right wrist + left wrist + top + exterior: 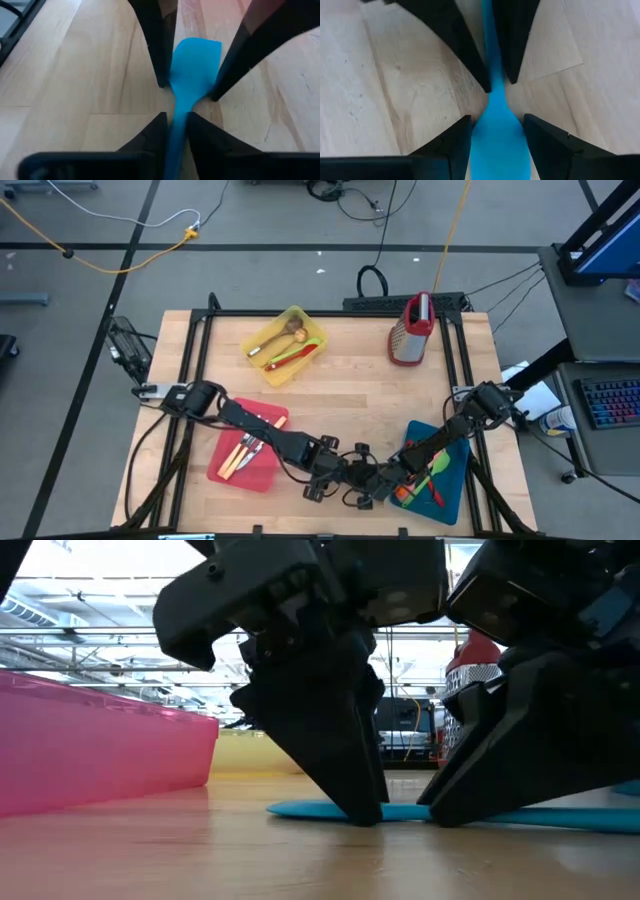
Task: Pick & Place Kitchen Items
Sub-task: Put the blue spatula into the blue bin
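While one blue spatula (498, 135) lies flat, left gripper (496, 131) straddles wide, right gripper (175, 125) pinches it.

No legible text, labels, brands or nos. anywhere: none on trays, utensils, grater or arms; keyboard keys too small to read.

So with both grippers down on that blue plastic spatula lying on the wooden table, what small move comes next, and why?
Probably the left gripper should close on the blade. Its fingers stand open either side of the blue plastic spatula blade, which lies flat on the wooden table, while the right gripper sits narrowed around the handle. This looks like a handover, so the right could then let go and leave it to the left.
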You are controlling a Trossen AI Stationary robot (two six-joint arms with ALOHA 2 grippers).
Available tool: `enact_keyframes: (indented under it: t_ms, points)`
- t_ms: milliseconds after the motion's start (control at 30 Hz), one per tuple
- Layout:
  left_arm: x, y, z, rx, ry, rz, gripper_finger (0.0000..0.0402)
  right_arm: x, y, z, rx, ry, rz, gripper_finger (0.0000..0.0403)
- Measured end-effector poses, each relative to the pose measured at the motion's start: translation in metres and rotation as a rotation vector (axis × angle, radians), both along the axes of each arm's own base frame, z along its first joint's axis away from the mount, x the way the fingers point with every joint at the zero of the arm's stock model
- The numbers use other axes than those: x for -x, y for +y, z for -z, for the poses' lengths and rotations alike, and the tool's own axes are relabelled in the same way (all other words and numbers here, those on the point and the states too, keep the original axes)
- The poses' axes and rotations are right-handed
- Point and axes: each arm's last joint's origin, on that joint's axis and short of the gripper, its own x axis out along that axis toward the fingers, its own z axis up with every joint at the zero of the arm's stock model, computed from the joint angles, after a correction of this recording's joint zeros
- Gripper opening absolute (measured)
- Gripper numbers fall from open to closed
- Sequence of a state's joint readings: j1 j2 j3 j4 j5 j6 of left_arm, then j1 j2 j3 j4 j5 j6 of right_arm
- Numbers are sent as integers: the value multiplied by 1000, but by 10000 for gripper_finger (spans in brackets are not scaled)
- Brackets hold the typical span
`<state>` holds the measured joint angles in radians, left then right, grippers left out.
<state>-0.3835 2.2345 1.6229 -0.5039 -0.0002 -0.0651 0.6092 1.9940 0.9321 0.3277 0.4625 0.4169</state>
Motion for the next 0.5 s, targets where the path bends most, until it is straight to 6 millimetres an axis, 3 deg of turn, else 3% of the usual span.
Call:
enact_keyframes:
  t_ms: [167, 500]
  points:
    - [5, 2, 8, 16, 26, -18, 175, 1, 0, 1, -6, 8, 13, 14]
    - [2, 1, 10, 93, 6, 19, 121, -3, 4, -5, 38, -79, -31, 8]
